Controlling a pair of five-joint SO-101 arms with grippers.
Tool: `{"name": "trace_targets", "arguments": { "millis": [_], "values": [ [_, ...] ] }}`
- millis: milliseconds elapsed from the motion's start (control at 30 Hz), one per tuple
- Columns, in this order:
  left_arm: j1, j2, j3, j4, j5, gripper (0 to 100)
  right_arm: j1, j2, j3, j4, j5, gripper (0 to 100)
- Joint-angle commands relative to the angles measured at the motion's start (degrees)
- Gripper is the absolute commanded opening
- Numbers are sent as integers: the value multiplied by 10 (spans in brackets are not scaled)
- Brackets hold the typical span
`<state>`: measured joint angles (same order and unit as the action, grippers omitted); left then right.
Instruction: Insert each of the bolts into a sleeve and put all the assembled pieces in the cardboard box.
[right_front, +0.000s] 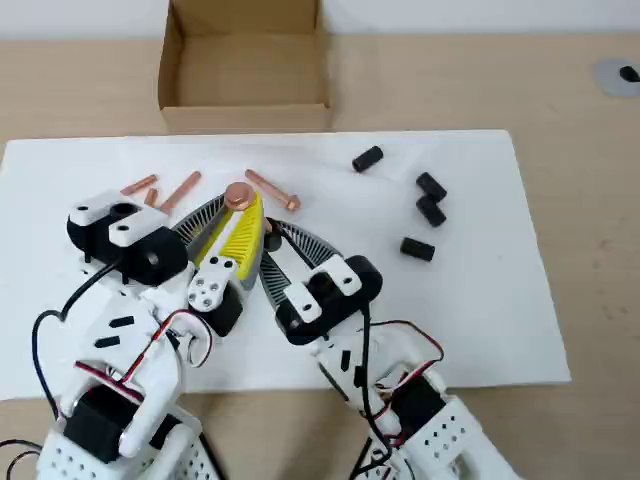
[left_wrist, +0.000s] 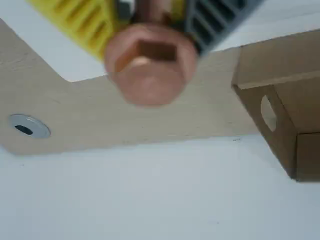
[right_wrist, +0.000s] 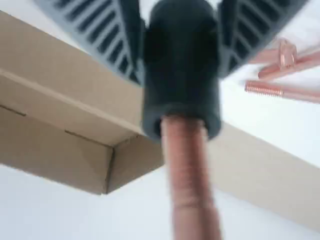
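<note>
High view: the two arms meet tip to tip over the white sheet (right_front: 480, 320) on the bench (right_front: 600, 250), short of the cardboard box (right_front: 245, 117). The left gripper (right_front: 240, 212), yellow finger uppermost, is clamped on a copper bolt (right_front: 238, 195). The right gripper (right_front: 268, 232) crowds in just beside it. Loose bolts (right_front: 272, 188) lie near the tips, and four spare sleeves (right_front: 431, 210) sit well apart to one side.

Left wrist view: the bolt's head (left_wrist: 150, 65) faces the camera, pinched between the yellow and grey fingers, with the box (left_wrist: 280, 115) standing beyond.

Right wrist view: the grey fingers are closed around a black sleeve (right_wrist: 182, 65), and a threaded copper shank (right_wrist: 190, 175) stands out of its end. The box wall (right_wrist: 65, 100) is behind, and more bolts (right_wrist: 285, 90) lie on the sheet.

The risk, as it looks from here, is in the handover. If either gripper lets go while the bolt is only partly seated, the bolt could slide back out or the pair could drop onto the sheet. With the tips this close, a slight misalignment could also jam the threads against the sleeve's bore or knock the fingers together.
</note>
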<state>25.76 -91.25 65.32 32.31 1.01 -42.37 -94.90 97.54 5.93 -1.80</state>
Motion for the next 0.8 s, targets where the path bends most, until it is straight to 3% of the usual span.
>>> {"name": "trace_targets", "arguments": {
  "millis": [0,767],
  "values": [
    [4,2,-18,1,-5,4,-2,-12,-1,-2,-3,9],
    [86,1,42,117,-6,4,-2,-13,-1,27,-4,9]
  ]
}}
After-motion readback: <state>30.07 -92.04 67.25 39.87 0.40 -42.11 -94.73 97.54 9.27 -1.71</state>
